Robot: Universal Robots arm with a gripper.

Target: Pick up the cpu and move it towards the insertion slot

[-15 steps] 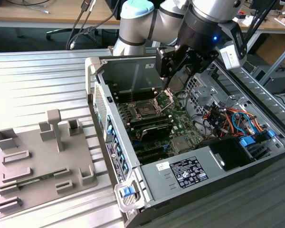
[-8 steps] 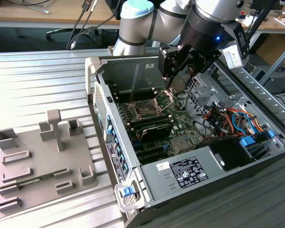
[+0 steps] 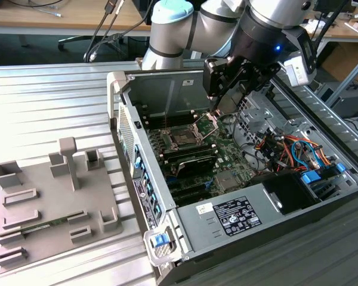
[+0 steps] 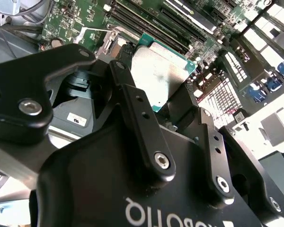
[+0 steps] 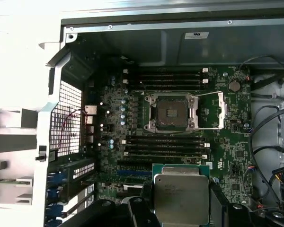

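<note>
My gripper [image 3: 217,111] hangs inside the open computer case, above the motherboard, shut on the cpu. The cpu [image 5: 181,195] is a flat square chip with a silvery top and a green rim, and a dark finger [image 5: 146,195] presses on each of two opposite sides. In the second wrist view the cpu [image 4: 162,71] sits between the fingertips of the gripper [image 4: 157,90]. The insertion slot [image 5: 170,112] is a dark square socket in a silver frame, with its metal bracket [image 5: 221,109] swung open beside it. In the exterior view the insertion slot [image 3: 182,140] lies below the gripper, toward the exterior view's left.
Long black memory slots [image 5: 165,146] run between the held chip and the socket. Coloured cables [image 3: 286,149] and a power supply [image 3: 232,217] fill the case on the exterior view's right. A grey fixture tray [image 3: 42,202] with a green memory stick [image 3: 48,225] lies outside the case.
</note>
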